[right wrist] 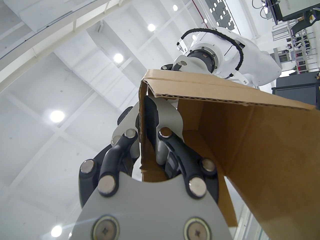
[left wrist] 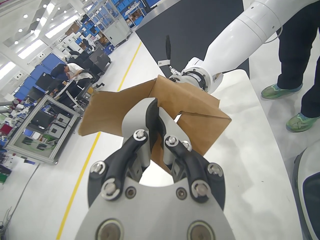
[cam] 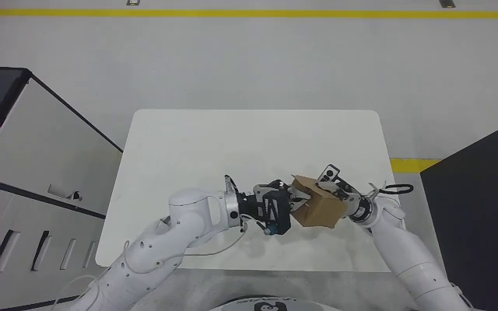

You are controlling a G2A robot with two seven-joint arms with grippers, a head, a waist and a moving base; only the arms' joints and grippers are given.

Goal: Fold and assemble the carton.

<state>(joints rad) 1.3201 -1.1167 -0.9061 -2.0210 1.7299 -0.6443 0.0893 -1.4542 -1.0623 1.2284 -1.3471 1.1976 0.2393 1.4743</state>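
A brown cardboard carton (cam: 317, 204) is held in the air between my two arms, above the near part of the white table (cam: 233, 148). My left gripper (left wrist: 154, 106) is shut against the carton, with nothing pinched between its fingers; a loose flap sticks out to one side. On the opposite side, my right gripper (right wrist: 147, 101) is shut on a wall edge of the carton (right wrist: 262, 151), whose open inside faces that camera. In the top view the left gripper (cam: 289, 204) and the right gripper (cam: 341, 193) sit on either side of the box.
The table's far half is bare white surface. A dark cabinet (cam: 467, 202) stands off the table's right edge and a grey cabinet (cam: 39, 155) off its left. A person's legs (left wrist: 297, 58) stand beside the table at the right.
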